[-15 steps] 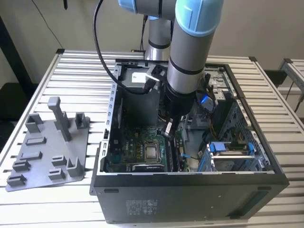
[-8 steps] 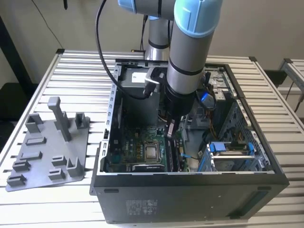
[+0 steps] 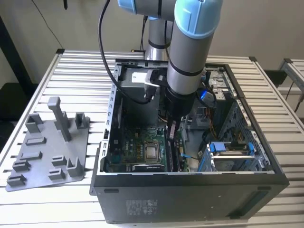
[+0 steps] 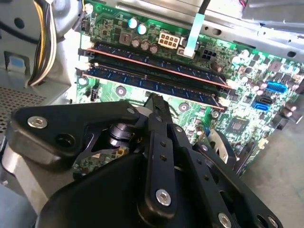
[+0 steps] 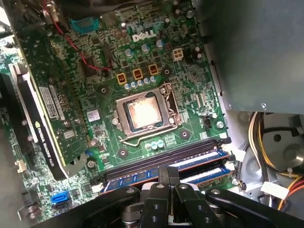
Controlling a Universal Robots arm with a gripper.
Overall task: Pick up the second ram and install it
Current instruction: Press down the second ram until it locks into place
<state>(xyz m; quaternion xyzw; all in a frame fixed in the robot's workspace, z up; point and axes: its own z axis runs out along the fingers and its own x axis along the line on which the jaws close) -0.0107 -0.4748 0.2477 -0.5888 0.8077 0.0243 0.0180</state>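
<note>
Inside case (image 3: 266, 164), arm upright, tool (image 3: 172, 129) above second ram (image 4: 156, 85).

Open computer case (image 3: 190, 190) on slatted table (image 3: 80, 66); fixture plate (image 3: 47, 152) just beside it, at exterior view's left. Motherboard (image 3: 137, 147) inside case; gripper (image 3: 172, 129) above it.

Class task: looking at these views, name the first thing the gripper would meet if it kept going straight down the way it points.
Probably the memory slots on the motherboard; the gripper points down at them inside the computer case, though depth is unclear.
</note>
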